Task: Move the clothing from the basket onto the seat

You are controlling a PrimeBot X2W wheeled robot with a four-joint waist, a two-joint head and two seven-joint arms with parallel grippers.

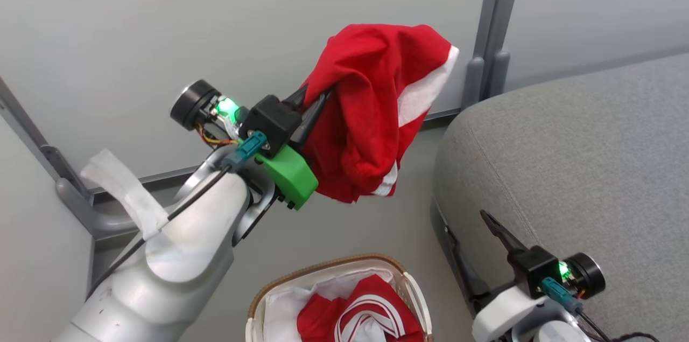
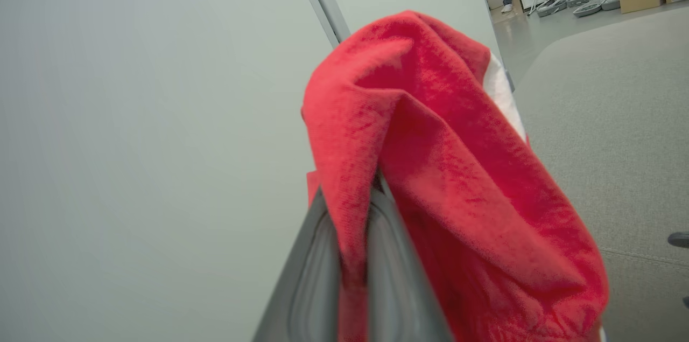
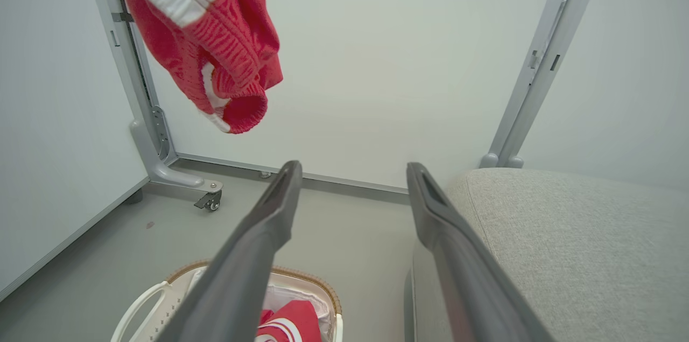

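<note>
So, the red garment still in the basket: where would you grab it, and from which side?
I'd pinch the garment by its uppermost red fold, coming straight down from above: it lies bunched inside the basket, whose walls block the sides. The open right hand is free.

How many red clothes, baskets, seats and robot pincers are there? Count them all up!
Red clothes: 2 (held garment, second garment)
Basket: 1
Seat: 1
Pincers: 2 (left pincer, right pincer)
Total: 6
</note>
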